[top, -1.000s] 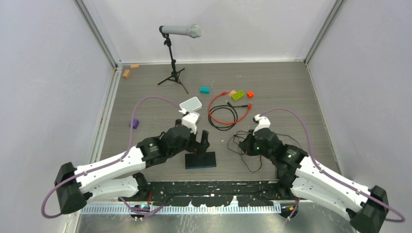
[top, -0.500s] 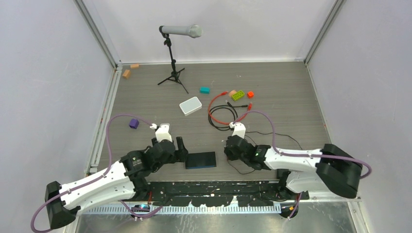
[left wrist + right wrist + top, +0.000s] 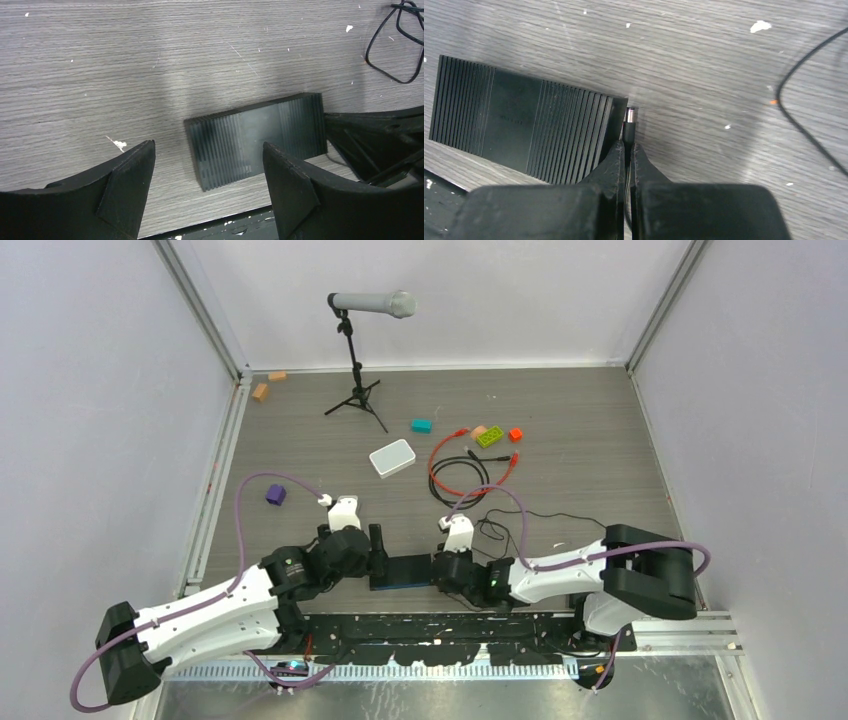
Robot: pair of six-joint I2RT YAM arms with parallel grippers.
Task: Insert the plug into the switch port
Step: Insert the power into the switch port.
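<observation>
Status: insertion not yet done.

My right end effector (image 3: 626, 148) is clenched on the plug (image 3: 630, 116), a small dark barrel with a pale metal tip; the fingers pinch it just behind that tip. A thin black cable (image 3: 779, 95) loops on the worktop (image 3: 600, 440) nearby. I judge it to be the plug's own lead.

The plug sits just beside the right end of the switch (image 3: 519, 120), at its far corner; the tip runs along the end wall rather than into it. Whether it touches the casing I cannot tell. No port shows in either wrist view. In the top view the blue edge (image 3: 405, 586) faces the arm bases, so I judge the plug is not lined up with a socket.

My left end effector (image 3: 207, 200) is released; its jaws stand wide at the left end of the switch, neither touching it, nothing gripped. I judge it is placed to brace the casing.

The red cable (image 3: 440, 455) lies coiled farther out, well apart from both arms.

Done: plug grasped and at the switch. Left to do: locate the port; turn the tip toward it; push home; let go.
</observation>
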